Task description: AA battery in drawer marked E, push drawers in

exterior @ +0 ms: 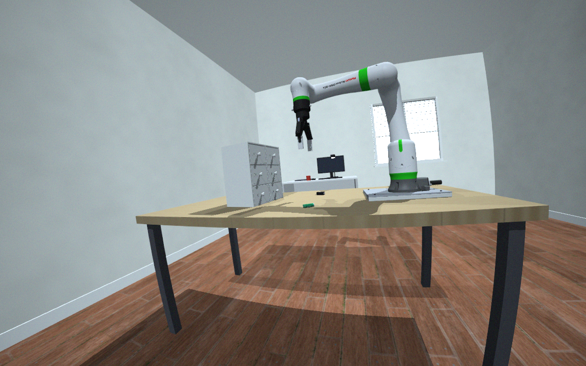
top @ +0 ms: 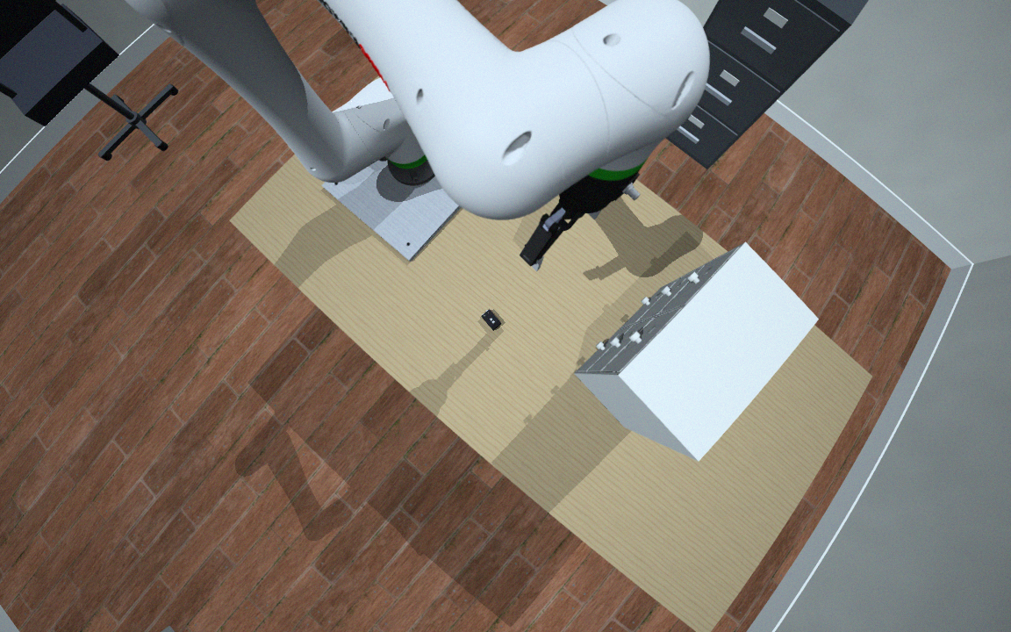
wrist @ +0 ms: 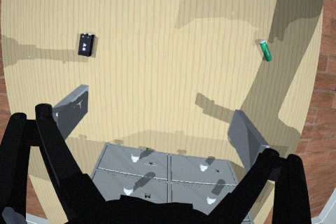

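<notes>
The green AA battery (exterior: 308, 205) (wrist: 266, 51) lies on its side on the table; the arm hides it in the top view. The small chest (top: 717, 353) (exterior: 238, 175) (wrist: 112, 162) stands upright, with white knobs on its grey front. Its drawers all look pushed in. The letter E cannot be read in any view. My gripper (top: 564, 240) (exterior: 305, 146) (wrist: 160, 110) is open and empty, pointing down high above the table, in front of the chest. In the wrist view the battery is beyond the right finger, towards the upper right.
A black 9V battery (top: 491, 319) (exterior: 320, 193) (wrist: 86, 45) lies on the table (top: 729, 519) (exterior: 468, 213), at the upper left in the wrist view. The robot's base plate (top: 411, 235) (exterior: 404, 196) is at the end away from the chest.
</notes>
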`<state>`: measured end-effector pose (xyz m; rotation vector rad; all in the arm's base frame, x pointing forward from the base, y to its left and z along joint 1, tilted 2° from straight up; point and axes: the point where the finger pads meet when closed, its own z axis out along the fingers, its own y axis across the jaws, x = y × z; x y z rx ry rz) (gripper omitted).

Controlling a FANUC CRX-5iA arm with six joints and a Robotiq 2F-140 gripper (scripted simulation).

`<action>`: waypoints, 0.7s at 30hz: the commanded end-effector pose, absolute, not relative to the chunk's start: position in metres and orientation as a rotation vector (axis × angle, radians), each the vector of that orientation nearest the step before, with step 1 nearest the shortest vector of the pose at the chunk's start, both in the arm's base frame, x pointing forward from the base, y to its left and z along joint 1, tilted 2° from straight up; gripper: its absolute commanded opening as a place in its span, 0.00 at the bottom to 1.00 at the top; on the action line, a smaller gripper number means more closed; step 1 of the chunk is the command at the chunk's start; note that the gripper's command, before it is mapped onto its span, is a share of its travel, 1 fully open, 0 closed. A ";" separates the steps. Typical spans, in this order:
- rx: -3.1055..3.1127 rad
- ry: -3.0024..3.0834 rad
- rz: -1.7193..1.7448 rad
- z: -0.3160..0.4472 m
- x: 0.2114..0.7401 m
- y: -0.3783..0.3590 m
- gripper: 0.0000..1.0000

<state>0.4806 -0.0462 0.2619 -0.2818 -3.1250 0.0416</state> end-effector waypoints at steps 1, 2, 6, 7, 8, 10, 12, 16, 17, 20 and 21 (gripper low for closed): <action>-0.282 -3.125 0.042 0.262 0.483 -0.041 1.00; -0.282 -3.125 0.042 0.262 0.486 -0.037 1.00; -0.282 -3.125 0.042 0.261 0.491 -0.026 1.00; -0.282 -3.125 0.042 0.261 0.494 -0.020 1.00; -0.282 -3.125 0.042 0.261 0.498 -0.013 1.00; -0.282 -3.125 0.042 0.260 0.507 0.004 1.00; -0.282 -3.125 0.042 0.260 0.516 0.022 1.00; -0.282 -3.125 0.042 0.259 0.536 0.059 1.00; -0.282 -3.125 0.042 0.258 0.540 0.068 1.00; -0.282 -3.125 0.042 0.258 0.551 0.089 1.00; -0.282 -3.125 0.042 0.258 0.553 0.094 1.00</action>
